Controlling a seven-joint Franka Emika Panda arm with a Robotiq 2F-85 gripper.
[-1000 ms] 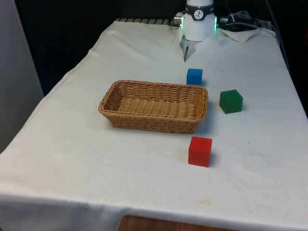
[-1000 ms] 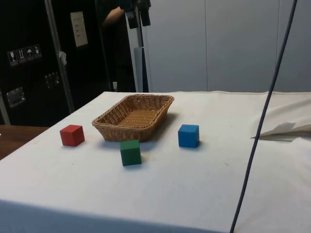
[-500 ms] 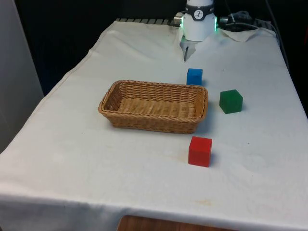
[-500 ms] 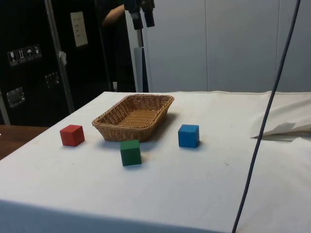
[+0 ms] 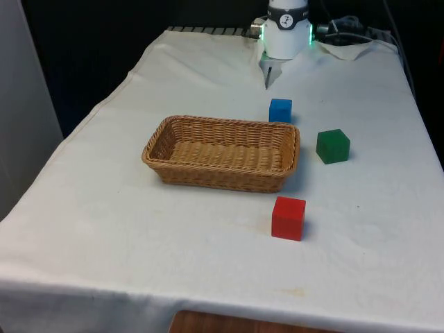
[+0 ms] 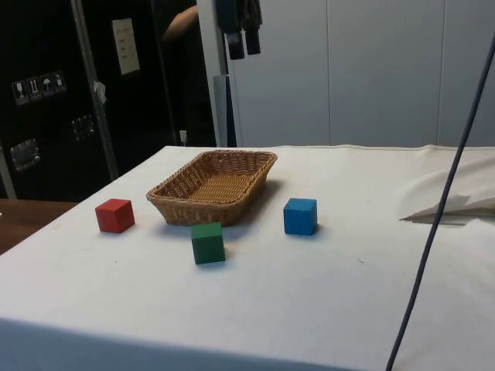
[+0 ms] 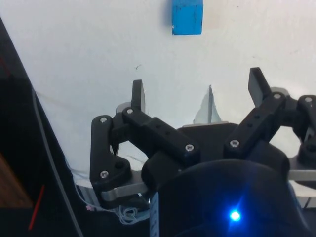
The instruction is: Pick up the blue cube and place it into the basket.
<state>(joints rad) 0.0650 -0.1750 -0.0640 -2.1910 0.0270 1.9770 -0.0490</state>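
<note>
Blue cube: we see the blue cube (image 5: 280, 110) resting flat on the desk's white cloth (image 5: 208, 250), untouched, toward the desk's far end where the robot stands. It sits just beyond the basket's far right-hand corner as the front view has it, close to the rim but apart from it. In the side view the blue cube (image 6: 300, 216) stands alone on open cloth, and in the wrist view the blue cube (image 7: 187, 16) lies well ahead of the fingers.

Basket: we see the basket (image 5: 222, 152), a brown wicker tray, oblong, in the middle of the desk with nothing inside. In the side view the basket (image 6: 213, 185) lies between the red cube and the blue cube.

Gripper: we see the gripper (image 6: 242, 42) hanging high above the desk in the side view, well above the basket's far end, holding nothing. In the wrist view the gripper (image 7: 197, 96) has its two black fingers spread wide apart, with bare cloth between them.

Green cube: we see the green cube (image 5: 333, 146) well in from the desk's edge on the front view's right, apart from the basket and the blue cube.

Red cube: we see the red cube (image 5: 288, 218) on the desk nearer the front edge, just off the basket's near corner.

Person: we see a dark sleeve and arm (image 6: 179, 22) behind the desk in the side view.
</note>
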